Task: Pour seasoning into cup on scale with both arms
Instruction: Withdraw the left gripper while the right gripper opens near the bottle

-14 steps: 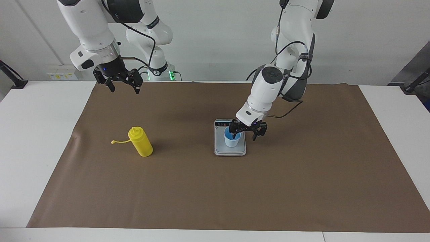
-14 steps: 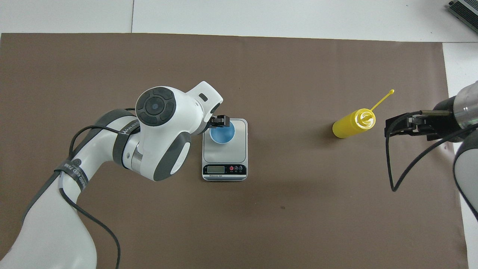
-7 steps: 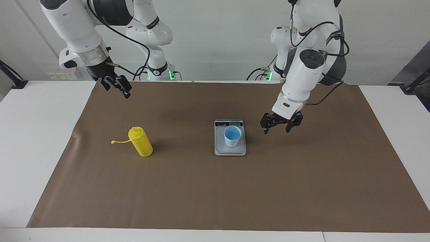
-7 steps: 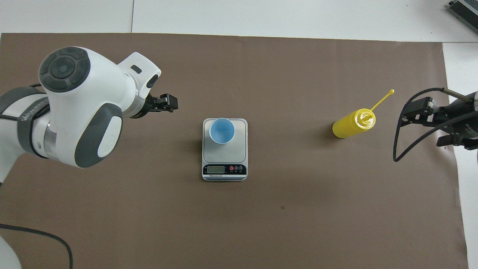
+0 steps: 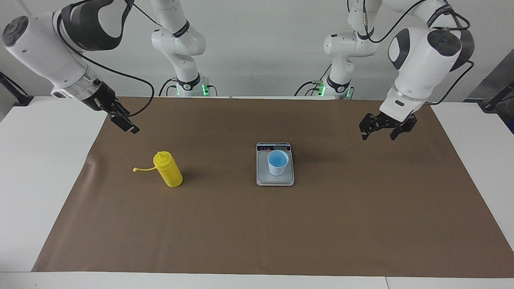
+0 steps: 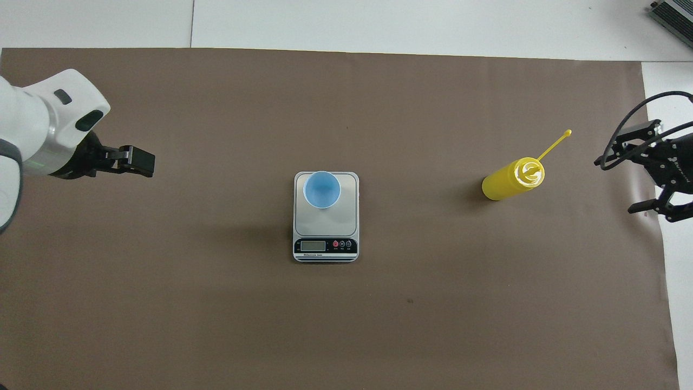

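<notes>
- Left gripper (image 5: 381,130): raised over the brown mat (image 5: 257,224) toward the left arm's end of the table, fingers spread wide, holding nothing.
- Right gripper (image 5: 125,122): raised over the mat edge at the right arm's end of the table. In the overhead view its fingers stand apart, and it is empty.
- Cup (image 5: 278,162): upright on the weighing plate of the scale (image 5: 275,180), at the end of the plate farther from the display strip. It is well apart from both grippers and lies between them, somewhat closer to the left one.
- Seasoning bottle (image 5: 168,169): upright on the mat, below the right gripper and slightly farther from the robots, not touched. The cap hangs out on its tether (image 5: 142,169), so the nozzle appears uncovered.
- Done, as judged: the cup is placed on the scale.
- Remaining, as judged: grasp the bottle, carry it over the cup, tip it and dispense. No contents can be made out in the cup.
- Likely next action: the right gripper descends to the bottle body, the closer of the two to it.
</notes>
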`<state>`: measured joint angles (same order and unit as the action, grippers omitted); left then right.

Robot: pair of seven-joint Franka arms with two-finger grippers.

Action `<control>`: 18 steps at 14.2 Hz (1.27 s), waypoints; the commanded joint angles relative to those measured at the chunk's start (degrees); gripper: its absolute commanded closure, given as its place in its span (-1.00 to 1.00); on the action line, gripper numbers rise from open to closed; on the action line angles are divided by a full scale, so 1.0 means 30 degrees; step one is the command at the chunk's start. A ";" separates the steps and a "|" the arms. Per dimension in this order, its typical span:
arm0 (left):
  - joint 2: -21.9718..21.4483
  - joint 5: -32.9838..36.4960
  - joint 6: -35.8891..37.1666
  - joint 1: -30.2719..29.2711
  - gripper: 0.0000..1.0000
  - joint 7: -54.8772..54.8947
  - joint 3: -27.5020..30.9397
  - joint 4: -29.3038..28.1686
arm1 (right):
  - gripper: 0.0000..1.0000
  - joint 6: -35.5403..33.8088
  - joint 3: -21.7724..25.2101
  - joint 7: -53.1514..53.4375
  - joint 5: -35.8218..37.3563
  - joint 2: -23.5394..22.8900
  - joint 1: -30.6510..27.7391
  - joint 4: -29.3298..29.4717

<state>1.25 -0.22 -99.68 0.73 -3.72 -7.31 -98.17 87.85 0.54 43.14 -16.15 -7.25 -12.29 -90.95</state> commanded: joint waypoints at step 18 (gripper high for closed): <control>-0.1530 -0.0661 0.3285 -0.1532 -1.00 0.0771 -0.0026 0.1053 | -1.00 0.4615 -0.0211 0.0034 -0.7937 -0.4464 -0.2554 -0.4021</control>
<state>-1.78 -1.21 -89.19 -2.76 -1.76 -7.10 -93.99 101.46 0.39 43.46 -35.37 -18.96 -19.15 -102.89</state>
